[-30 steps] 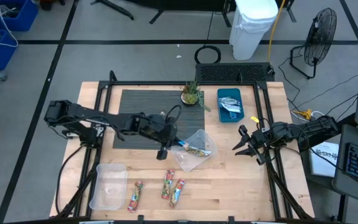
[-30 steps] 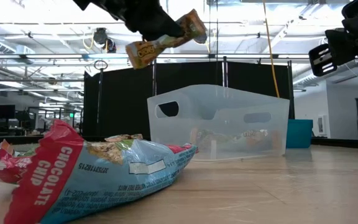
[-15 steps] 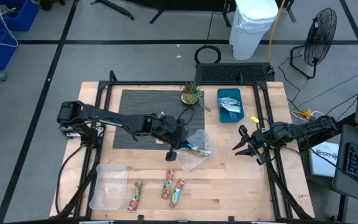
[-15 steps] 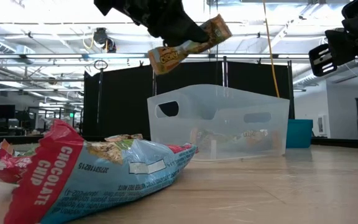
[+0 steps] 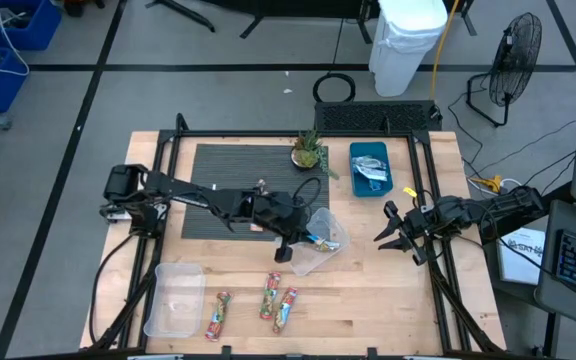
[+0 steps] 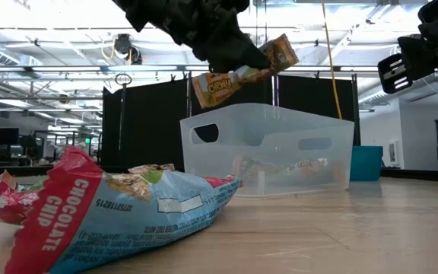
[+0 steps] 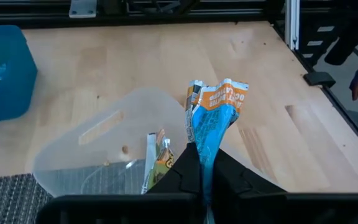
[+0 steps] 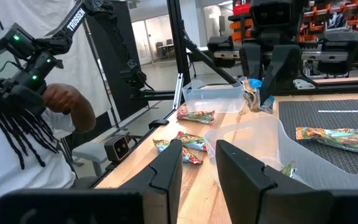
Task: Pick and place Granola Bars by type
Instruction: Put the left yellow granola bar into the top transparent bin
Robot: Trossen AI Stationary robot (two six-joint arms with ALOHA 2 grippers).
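Observation:
My left gripper [image 5: 286,243] hangs over the clear bin [image 5: 318,242] at the table's middle, shut on a blue-and-orange granola bar [image 7: 213,115]. In the low view that bar [image 6: 242,72] is tilted above the bin's rim [image 6: 268,114]. One bar [image 7: 157,158] lies inside the bin. Three more bars [image 5: 270,298] lie flat on the wood near the front edge. The nearest of them [image 6: 112,209] fills the low view's foreground. My right gripper [image 5: 400,238] waits open at the table's right side, with nothing between its fingers [image 8: 166,171]. My left gripper pinches the bar between its two fingers [image 7: 182,171], on the blue stretch of wrapper [image 7: 207,146] short of its crimped orange end. The fingers slant down from the table's left and cross the bar at an angle. The bar is lifted clear above the bin, with its far end higher.
A second clear bin [image 5: 173,298] stands at the near left. A blue bin [image 5: 370,167] with silvery packets sits at the far right beside a small potted plant [image 5: 308,150]. A dark ribbed mat [image 5: 238,170] covers the far middle. A person [image 8: 17,124] stands off the table's near side.
My left gripper has carried the bar toward the table's right edge and slightly down, from beside the middle clear bin to above it. It has stayed shut on the bar, which has kept its tilt.

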